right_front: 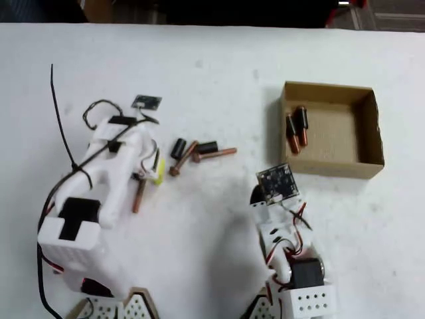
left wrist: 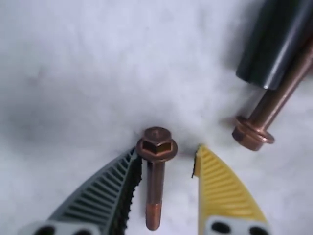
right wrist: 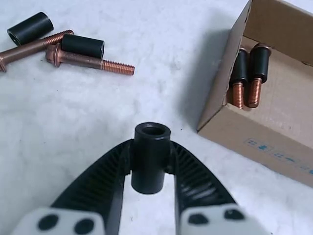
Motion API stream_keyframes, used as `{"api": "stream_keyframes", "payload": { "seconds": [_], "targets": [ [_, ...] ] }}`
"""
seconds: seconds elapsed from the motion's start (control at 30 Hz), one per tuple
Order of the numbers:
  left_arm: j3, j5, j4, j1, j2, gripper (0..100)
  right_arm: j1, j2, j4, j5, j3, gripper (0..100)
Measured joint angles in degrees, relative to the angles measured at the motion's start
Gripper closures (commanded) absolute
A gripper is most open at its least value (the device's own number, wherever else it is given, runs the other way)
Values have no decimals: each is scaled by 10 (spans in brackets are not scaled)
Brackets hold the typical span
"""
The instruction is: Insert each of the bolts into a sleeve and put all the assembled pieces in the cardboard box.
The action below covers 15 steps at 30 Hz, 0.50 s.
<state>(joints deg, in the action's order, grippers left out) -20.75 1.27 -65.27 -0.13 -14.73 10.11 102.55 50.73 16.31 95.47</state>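
A: Nearest first: the left gripper?
B: Its ribbed grey and yellow fingers are spread. 1 copper hex-flange bolt lies flat between them, touching the grey finger and clear of the yellow one.
A: And the right gripper?
B: Its black ribbed fingers pinch a smooth black tubular sleeve, hollow end visible.
A: Farther out?
B: On the matte white table, 2 loose bolts and 2 loose sleeves lie clustered. Beyond them, the cardboard box holds 2 assembled pieces side by side against 1 wall.
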Motion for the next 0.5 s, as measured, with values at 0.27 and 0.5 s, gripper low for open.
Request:
{"api": "stream_keyframes", "payload": {
  "seconds": [0.27, 0.5],
  "targets": [
    [0, -2, 8, -22, 0, 797, 0, 0, 0, 0, 0, 981],
    [40, -2, -33, -24, -1, 793, 0, 0, 0, 0, 0, 981]
  ]
}}
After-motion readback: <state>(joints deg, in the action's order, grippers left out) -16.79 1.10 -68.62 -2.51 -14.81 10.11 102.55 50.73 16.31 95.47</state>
